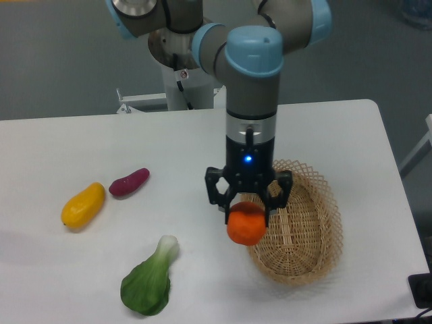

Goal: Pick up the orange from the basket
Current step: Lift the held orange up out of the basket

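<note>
Your gripper (247, 214) pinching orange (246, 227) from above; fruit hangs directly below fingertips, round, no long axis to mind. Orange sits at basket (317, 233) left rim in this view, apparently above and clear of weave, partly over counter (135, 135); exact height cannot tell. Basket lies to camera-right of fruit, looks empty. Arm pose: wrist tilted, tool pointing down at a slant, forearm rising behind toward base. Judgement: pick essentially done; you only need hold grip firm.
</note>
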